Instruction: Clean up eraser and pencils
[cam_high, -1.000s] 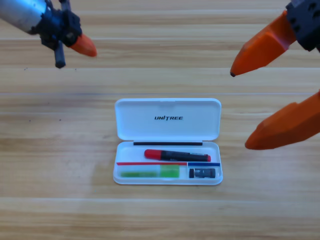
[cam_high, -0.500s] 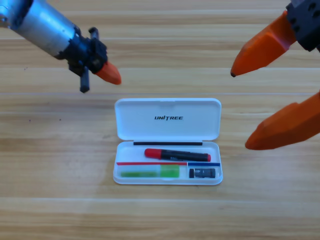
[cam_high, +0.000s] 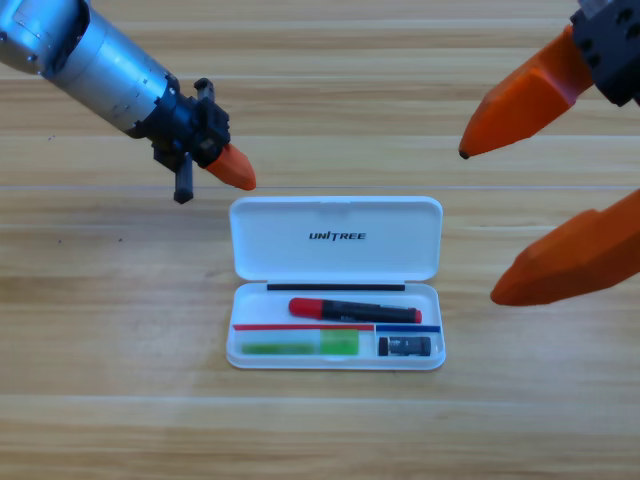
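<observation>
With both pencils (cam_high: 354, 310) and eraser (cam_high: 405, 346) inside, the case (cam_high: 336, 240) lies open. Left pincer (cam_high: 232, 168), closed, sits nearest, just beside the lid's upper-left corner. Right pincer (cam_high: 515, 215) waits wide.

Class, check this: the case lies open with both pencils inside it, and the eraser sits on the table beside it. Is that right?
Not quite. The high view shows the eraser inside the case too, in its lower right compartment, not on the table. The rest holds: the case is open, with the red-capped pencil and green pencil inside.

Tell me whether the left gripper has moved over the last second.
Yes. The left gripper has come down and rightward, now just off the upper left corner of the open white case, which lies where it was.
</observation>
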